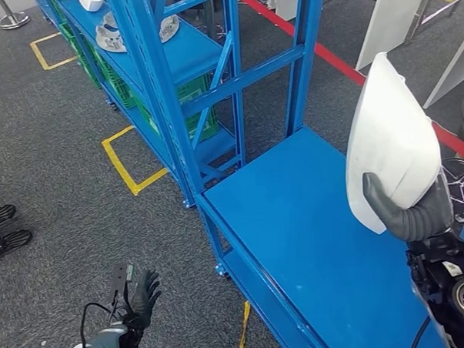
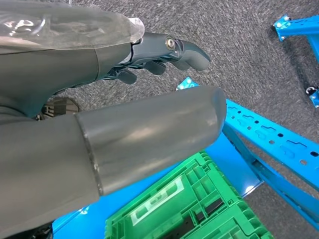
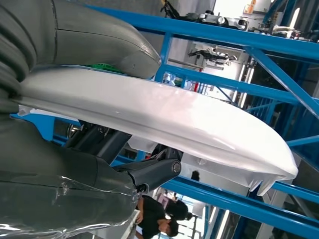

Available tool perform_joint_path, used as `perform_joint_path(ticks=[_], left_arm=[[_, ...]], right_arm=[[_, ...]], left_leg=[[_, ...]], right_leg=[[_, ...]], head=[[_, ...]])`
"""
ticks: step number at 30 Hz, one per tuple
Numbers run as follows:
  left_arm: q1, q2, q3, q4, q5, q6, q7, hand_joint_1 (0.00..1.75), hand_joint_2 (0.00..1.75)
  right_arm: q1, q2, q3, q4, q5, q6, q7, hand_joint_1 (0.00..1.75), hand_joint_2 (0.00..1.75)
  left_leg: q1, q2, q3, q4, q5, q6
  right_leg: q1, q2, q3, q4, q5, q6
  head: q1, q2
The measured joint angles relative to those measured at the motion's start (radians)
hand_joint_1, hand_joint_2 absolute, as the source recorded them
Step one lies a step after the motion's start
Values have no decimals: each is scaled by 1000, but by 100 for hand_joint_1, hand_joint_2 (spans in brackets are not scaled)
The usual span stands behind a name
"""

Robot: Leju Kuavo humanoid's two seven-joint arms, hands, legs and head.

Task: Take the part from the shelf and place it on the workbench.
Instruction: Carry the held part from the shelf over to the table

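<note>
Head view shows the right robot hand grasping a white part, its thick grey thumb pressed across the part's lower front while the part stands upright above the hand. Below and to the inner side of that hand lies the flat blue desk, and the part hangs over the desk's far right edge without touching it. Beyond the desk, farther from the hand, stands the blue shelf, with green crates on its lower level and several pale parts on its upper board. The left robot hand hangs low over the grey carpet, well apart from the desk, released, its dark fingers spread and holding nothing. In the left wrist view the left robot hand has its thumb and fingers apart, with a green crate and blue shelf rails beneath. In the right wrist view the white part sits clamped between the grey thumb and the darker fingers, with blue shelf beams beyond it.
</note>
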Motion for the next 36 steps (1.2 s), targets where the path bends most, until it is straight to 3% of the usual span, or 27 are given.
perform_joint_path(ticks=[7,12,18,22,24,27,28,29,30,32,34,35,36], left_arm=[[-11,-5,-1,0,-13,10,19,0,0],[-24,-12,-2,0,0,9,26,0,0],[-22,-7,-2,0,18,6,27,0,0],[-19,-1,-2,0,20,-1,27,0,0],[-17,1,-2,0,21,-1,28,0,0],[-13,3,-2,0,24,0,28,0,0],[-10,3,-2,0,24,0,28,0,0],[-8,3,-2,0,24,3,28,0,0],[-6,3,-2,0,24,5,28,0,0],[-6,4,-2,0,24,9,27,0,0],[-9,5,-2,0,24,10,26,0,0],[-9,5,-2,0,24,10,26,0,0],[-8,6,-2,0,24,10,26,0,0]], right_arm=[[0,32,0,46,75,-56,-88,175,175],[-11,75,8,116,12,65,-110,175,175],[-22,93,35,126,60,79,16,175,175],[-15,93,49,103,86,75,46,175,175],[-8,91,55,91,88,75,47,175,175],[12,89,59,82,90,75,49,175,175],[20,88,60,80,91,75,50,175,175],[27,87,61,79,93,75,51,175,175],[32,85,62,77,95,75,52,175,175],[36,83,62,70,97,75,53,175,175],[40,81,63,63,98,74,54,175,175],[43,80,64,60,98,74,55,175,175],[45,80,64,58,98,73,56,175,175]], left_leg=[[0,0,0,0,0,0],[-1,0,-1,1,0,0],[-2,-1,-4,9,-5,7],[2,0,2,-1,-3,17],[10,0,16,-19,2,22],[14,-7,23,-23,2,25],[16,-12,24,-22,0,24],[18,-19,25,-21,-2,21],[21,-28,26,-18,-5,16],[26,-47,26,-9,-14,3],[30,-67,16,0,-16,-13],[33,-79,10,0,-13,-21],[36,-92,6,-3,-9,-29]], right_leg=[[0,0,0,0,0,0],[0,0,0,0,0,0],[-1,-1,0,-1,-1,3],[0,-3,2,-3,-5,13],[3,-11,-20,48,-37,20],[-4,-20,-114,239,-119,30],[-8,-21,-135,275,-124,34],[-12,-21,-139,274,-109,37],[-16,-18,-122,232,-76,41],[-27,22,-58,94,-9,49],[-33,65,-16,14,9,48],[-30,69,-10,10,3,42],[-27,56,-7,8,4,34]], head=[[0,0],[0,0],[-1,0],[-1,0],[2,0],[7,0],[8,0],[8,0],[8,0],[10,0],[10,0],[9,0],[8,0]])
